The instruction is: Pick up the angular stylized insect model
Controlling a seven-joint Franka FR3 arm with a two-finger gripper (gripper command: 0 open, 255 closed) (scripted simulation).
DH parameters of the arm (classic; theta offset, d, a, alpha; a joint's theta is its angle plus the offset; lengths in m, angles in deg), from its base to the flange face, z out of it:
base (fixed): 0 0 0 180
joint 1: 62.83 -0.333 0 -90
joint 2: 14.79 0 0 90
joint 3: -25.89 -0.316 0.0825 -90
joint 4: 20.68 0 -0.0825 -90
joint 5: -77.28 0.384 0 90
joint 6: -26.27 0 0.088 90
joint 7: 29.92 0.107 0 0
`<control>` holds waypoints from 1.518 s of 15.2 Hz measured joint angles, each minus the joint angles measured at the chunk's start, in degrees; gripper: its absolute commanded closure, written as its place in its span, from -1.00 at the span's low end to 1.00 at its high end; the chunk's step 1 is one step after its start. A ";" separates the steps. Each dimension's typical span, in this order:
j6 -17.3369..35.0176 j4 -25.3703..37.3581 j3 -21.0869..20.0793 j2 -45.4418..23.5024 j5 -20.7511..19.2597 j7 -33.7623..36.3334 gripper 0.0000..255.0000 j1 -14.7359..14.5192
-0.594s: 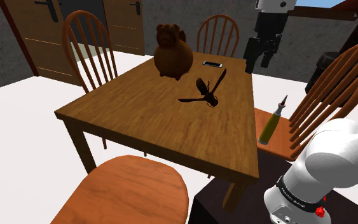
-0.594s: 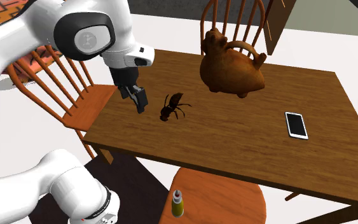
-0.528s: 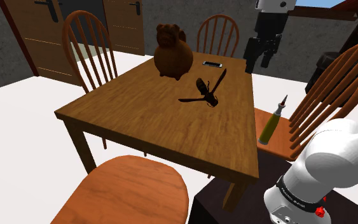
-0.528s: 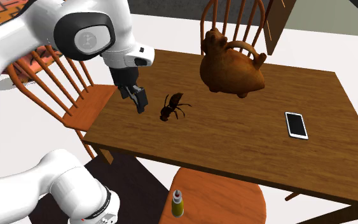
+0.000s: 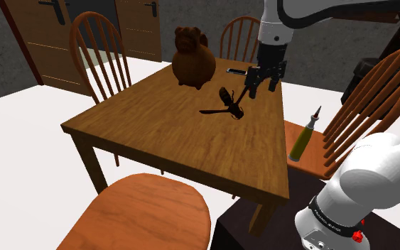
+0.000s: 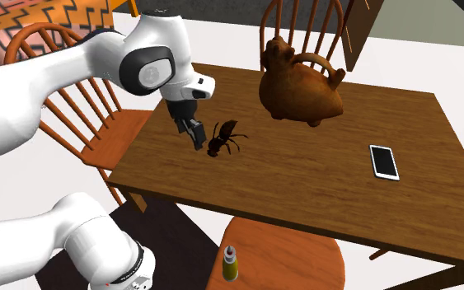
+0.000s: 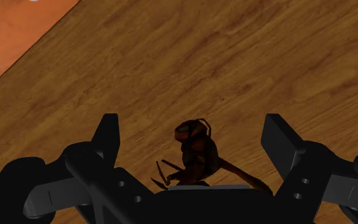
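On the table (image 5: 148, 121) the insect model (image 5: 230, 103) lay near the edge on my side. Moments before, my gripper (image 5: 261, 87) hung near that edge. It had since swung in towards the model, jaws wide, touching nothing. I judged descent and closing came next.

Table (image 7: 266, 63) under the claw (image 7: 192, 127): wood, clear grain, smooth, low sheen; insect model (image 7: 196, 149) near the claw's fingers: dark brown, faceted, faintly glossy; claw body: matt black, plastic-looking; chair seat (image 7: 6, 32) past the table edge: smooth, flat orange-brown.
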 measured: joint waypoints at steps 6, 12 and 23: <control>11.58 -2.23 -2.86 -8.86 -1.57 6.53 -1.00 1.74; 19.13 -4.93 -3.64 -13.54 -2.79 9.04 -1.00 2.67; 22.34 -7.13 -3.90 -14.55 -2.95 9.66 1.00 2.67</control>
